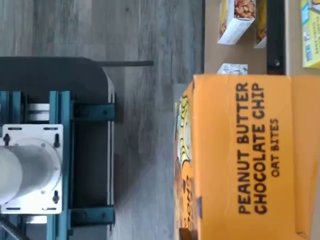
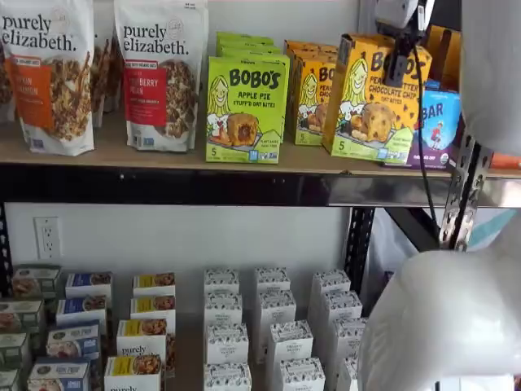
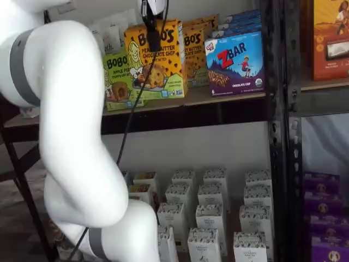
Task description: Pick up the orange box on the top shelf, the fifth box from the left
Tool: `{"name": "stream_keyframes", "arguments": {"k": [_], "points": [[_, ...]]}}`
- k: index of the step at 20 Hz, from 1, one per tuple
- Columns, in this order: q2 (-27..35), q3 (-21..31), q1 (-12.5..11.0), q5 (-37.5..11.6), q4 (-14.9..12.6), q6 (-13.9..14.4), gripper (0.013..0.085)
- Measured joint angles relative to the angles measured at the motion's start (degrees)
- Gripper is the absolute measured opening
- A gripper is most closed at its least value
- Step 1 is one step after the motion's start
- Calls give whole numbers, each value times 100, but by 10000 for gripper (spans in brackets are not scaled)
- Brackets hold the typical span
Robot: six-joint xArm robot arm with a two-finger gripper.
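Note:
The orange box (image 2: 368, 98) reads "Peanut Butter Chocolate Chip". In both shelf views it stands tilted at the front edge of the top shelf (image 2: 203, 186), ahead of the row behind it (image 3: 158, 63). My gripper (image 2: 396, 73) comes down from above with one black finger across the box's front face (image 3: 154, 38). The fingers are closed on the box. The wrist view shows the box's orange top panel (image 1: 250, 155) close up, filling much of the picture.
A lime-green Apple Pie box (image 2: 247, 106) stands to its left and more orange Bobo's boxes (image 2: 312, 94) behind. A ZBar box (image 3: 235, 64) stands to its right. Granola bags (image 2: 159, 73) stand further left. White boxes (image 2: 277, 326) fill the lower shelf. My white arm (image 3: 71, 136) stands in front.

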Motion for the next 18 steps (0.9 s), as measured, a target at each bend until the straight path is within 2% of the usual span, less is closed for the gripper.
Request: {"name": "stream_keyframes", "arguments": {"k": [8, 14, 18], "points": [[-452, 302, -130, 311, -69, -148, 330], [-753, 554, 38, 572, -184, -30, 330], [-1017, 823, 141, 533, -258, 41, 330]]}}
